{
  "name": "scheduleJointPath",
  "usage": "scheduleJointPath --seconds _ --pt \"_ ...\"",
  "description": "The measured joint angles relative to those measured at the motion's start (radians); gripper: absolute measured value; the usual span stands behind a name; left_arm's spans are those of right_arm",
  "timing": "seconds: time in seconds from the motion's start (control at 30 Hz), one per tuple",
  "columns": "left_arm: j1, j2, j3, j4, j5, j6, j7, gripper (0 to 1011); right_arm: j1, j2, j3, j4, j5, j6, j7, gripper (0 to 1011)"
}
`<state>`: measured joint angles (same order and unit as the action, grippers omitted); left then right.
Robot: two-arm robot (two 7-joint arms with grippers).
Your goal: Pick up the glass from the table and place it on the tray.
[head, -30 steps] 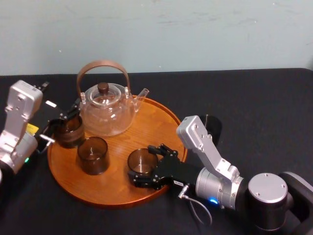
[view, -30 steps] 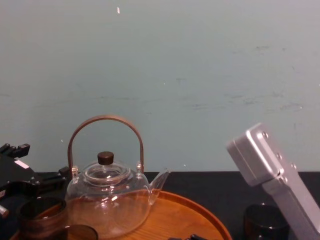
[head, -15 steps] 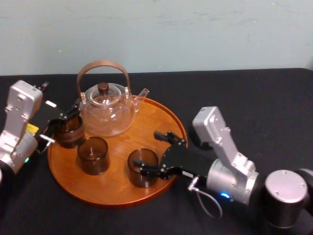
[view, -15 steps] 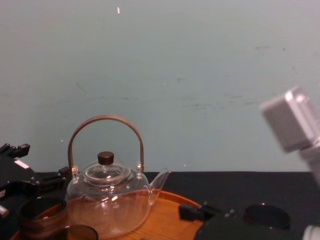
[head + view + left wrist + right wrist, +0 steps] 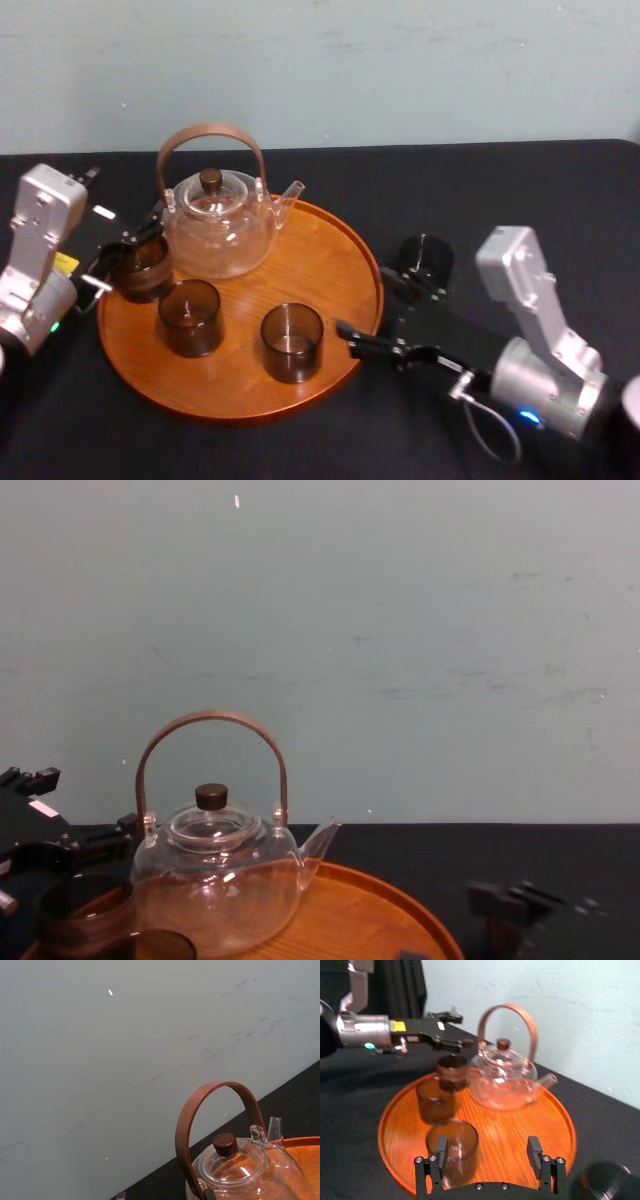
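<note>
**Inspector:** Start at the left. What stands there?

**Assistant:** The left gripper [image 5: 128, 248] is at the left rim of the tray [image 5: 320, 260]. Its fingers are spread above and behind the first glass [image 5: 142, 272]. I cannot tell whether they touch it. That glass stands upright just inside the rim.

**Inspector:** What is on the tray?

**Assistant:** One clear teapot [image 5: 218, 232] stands at the back, with its lid on and its brown handle arched upright. I cannot tell whether it holds liquid. There are three dark glasses. The first is just beside the teapot's left flank, and the second glass [image 5: 189, 317] is in front of the teapot. The third glass [image 5: 292, 342] is to the right of the second, near the front rim. All three stand upright, and the second and third look empty.

**Inspector:** And the glass for this task?

**Assistant:** It is the third glass, and neither gripper touches it.

**Inspector:** The right gripper?

**Assistant:** The right gripper [image 5: 363, 302] sits low, just outside the tray's right rim, and points toward the third glass. Its fingers [image 5: 534, 1149] are spread wide and hold nothing.

**Inspector:** Anything further right?

**Assistant:** A fourth glass [image 5: 425, 257] stands upright on the black table [image 5: 520, 190]. It is just beside the tray's right rim, behind the right gripper.
</note>
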<state>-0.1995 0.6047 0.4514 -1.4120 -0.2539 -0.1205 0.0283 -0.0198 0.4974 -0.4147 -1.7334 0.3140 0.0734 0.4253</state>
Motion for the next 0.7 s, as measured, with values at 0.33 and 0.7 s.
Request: scheduleJointPath --seconds 0.33,0.7 --pt "0.0 0.0 0.0 0.0 0.0 0.0 0.0 1001 -0.095 0.049 0.105 -0.012 0.062 -0.024 -0.021 1002" --pt "0.0 0.0 0.0 0.0 0.0 0.0 0.0 1001 -0.091 0.039 0.182 0.068 0.107 -0.028 -0.046 1002"
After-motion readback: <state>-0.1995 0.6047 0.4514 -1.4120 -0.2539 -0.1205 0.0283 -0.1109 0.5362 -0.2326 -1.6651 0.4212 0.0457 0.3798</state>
